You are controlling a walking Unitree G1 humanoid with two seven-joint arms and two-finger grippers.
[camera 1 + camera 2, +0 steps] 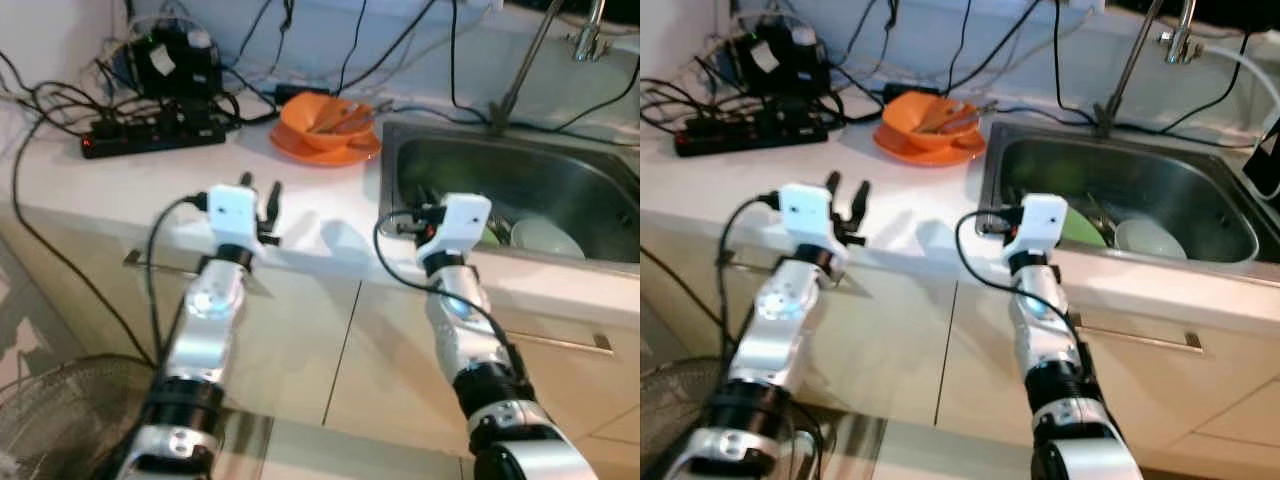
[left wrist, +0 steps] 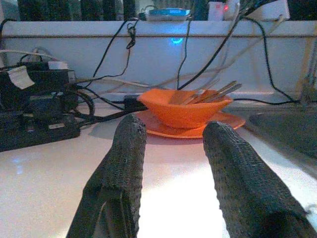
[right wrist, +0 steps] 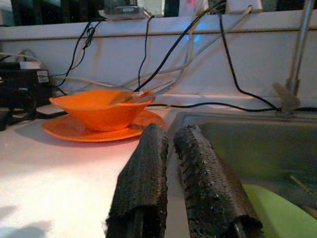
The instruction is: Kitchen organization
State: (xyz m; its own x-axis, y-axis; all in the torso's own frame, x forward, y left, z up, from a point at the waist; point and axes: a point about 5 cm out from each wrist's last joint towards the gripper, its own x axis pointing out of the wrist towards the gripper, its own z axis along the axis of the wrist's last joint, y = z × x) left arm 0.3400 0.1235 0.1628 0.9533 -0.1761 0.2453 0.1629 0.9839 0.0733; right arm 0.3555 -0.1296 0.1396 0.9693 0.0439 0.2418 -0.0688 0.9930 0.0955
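No words, brands or numbers can be read anywhere; the white tag (image 2: 20, 76) on the black box by the wall is too blurred to make out; so is the box's pale sticker (image 1: 161, 60).

The bench (image 1: 300, 215) and sink (image 1: 560, 190) are viewed downward from head height. Low, close wrist views are aimed across it; the orange bowl (image 2: 184, 107) is shared.

A black power strip (image 1: 152, 138) with tangled cables (image 1: 60, 95) sits on the counter (image 1: 90, 175).
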